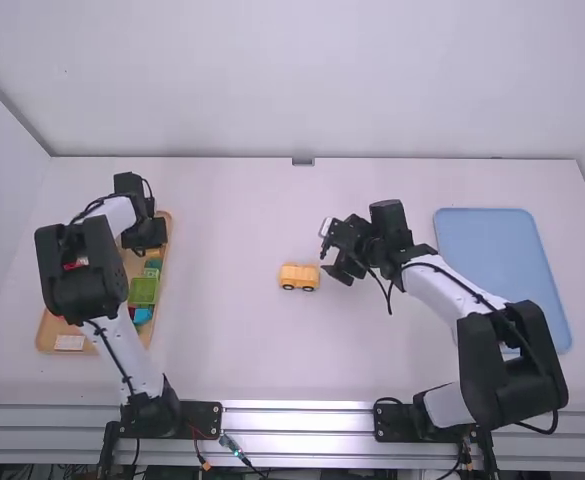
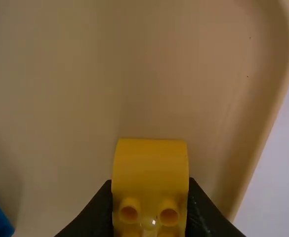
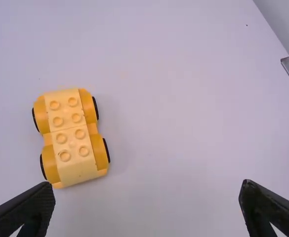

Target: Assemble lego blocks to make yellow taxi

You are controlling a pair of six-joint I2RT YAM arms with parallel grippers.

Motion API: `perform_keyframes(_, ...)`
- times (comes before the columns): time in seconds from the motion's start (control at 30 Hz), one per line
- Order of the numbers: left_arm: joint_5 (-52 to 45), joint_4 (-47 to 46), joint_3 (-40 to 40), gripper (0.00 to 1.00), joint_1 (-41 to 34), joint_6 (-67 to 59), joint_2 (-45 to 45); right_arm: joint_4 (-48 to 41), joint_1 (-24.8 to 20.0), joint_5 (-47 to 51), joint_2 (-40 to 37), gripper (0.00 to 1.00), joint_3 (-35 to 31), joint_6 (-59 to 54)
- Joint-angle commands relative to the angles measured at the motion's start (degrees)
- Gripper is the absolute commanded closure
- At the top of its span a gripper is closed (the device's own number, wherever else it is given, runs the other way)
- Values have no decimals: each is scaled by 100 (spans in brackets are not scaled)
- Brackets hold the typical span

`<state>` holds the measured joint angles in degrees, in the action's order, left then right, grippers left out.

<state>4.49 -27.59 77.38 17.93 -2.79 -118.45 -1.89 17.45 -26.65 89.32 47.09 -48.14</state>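
1. Standing along the near edge of the white table (image 1: 242, 350), the two arms are reaching forward, the left one over the tan tray (image 1: 45, 325), the right one inward toward the middle.
2. The tan tray is lying at the left, its long axis running mostly away from the camera; a blue block (image 1: 142, 316) is resting in it, with a green block (image 1: 143, 291) just beyond.
3. The blue tray (image 1: 482, 240) is lying at the right, its long axis also running near to far.
4. The yellow car (image 1: 299, 277) is standing upright on its wheels near the table's middle, between the trays. Its long axis is running left to right in the high view; its studs (image 3: 69, 121) are facing up, and its smooth sloping end (image 3: 77, 170) is pointing toward the right gripper (image 1: 327, 250). Which end is serving as the front, one cannot tell.
5. The right gripper is hanging just to the right of the car, its fingers standing wide apart and holding nothing.
6. The left gripper (image 1: 144, 235) is gripping a yellow block (image 2: 149, 165) over the tray's far part; the block's hollow studs are showing between the fingers (image 2: 102, 212), its smooth face turning away from them.
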Motion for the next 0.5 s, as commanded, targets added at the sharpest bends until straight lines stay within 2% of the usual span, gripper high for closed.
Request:
perform_keyframes(0.0, -101, -46, 166, 91, 2, 0, 304, -37, 24, -26, -133, 1, -15, 39)
perform_keyframes(0.07, -81, -90, 173, 92, -33, -4, 503, -52, 20, -33, -133, 1, -15, 37)
perform_keyframes(0.17, -374, -304, 166, 92, -238, -645, 846, -50, 15, -28, -133, 1, -17, 37)
perform_keyframes(0.23, -501, -382, 146, 96, -459, -994, 986, -37, 15, -44, -133, 1, -17, 35)
perform_keyframes(0.37, -511, -452, 17, 98, -1095, -1937, 1158, -33, 15, -46, -133, 1, -20, 37)
perform_keyframes(0.47, -511, -540, -114, 95, -1637, -2896, 1158, -39, 17, -42, -133, 1, -20, 35)
